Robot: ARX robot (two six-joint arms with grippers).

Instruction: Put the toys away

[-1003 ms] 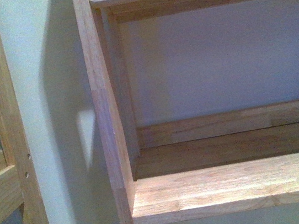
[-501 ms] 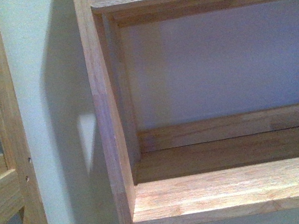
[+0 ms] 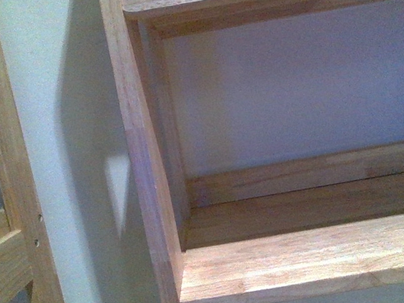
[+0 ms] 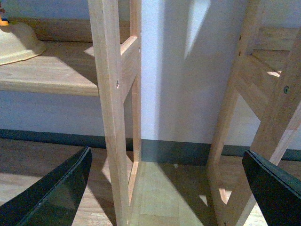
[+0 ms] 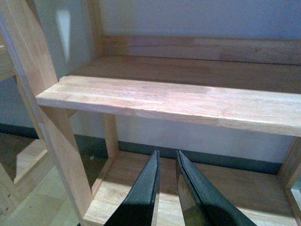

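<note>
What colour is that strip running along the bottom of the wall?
Dark grey-green; the baseboard shows best in the left wrist view, below the pale wall.

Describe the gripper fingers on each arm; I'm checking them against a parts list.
Only the fingers show. The left fingers are black, broad and flat, tapering to angled tips, with a dull sheen. The right fingers are the same dark colour, long and narrowing toward the tips. No cables, markings or arm links are in view.

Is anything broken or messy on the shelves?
No, nothing looks wrong. The wooden shelf is bare and level, its post stands straight, and the floor shows no spills. A cream bowl-shaped thing sits on the neighbouring shelf.
</note>
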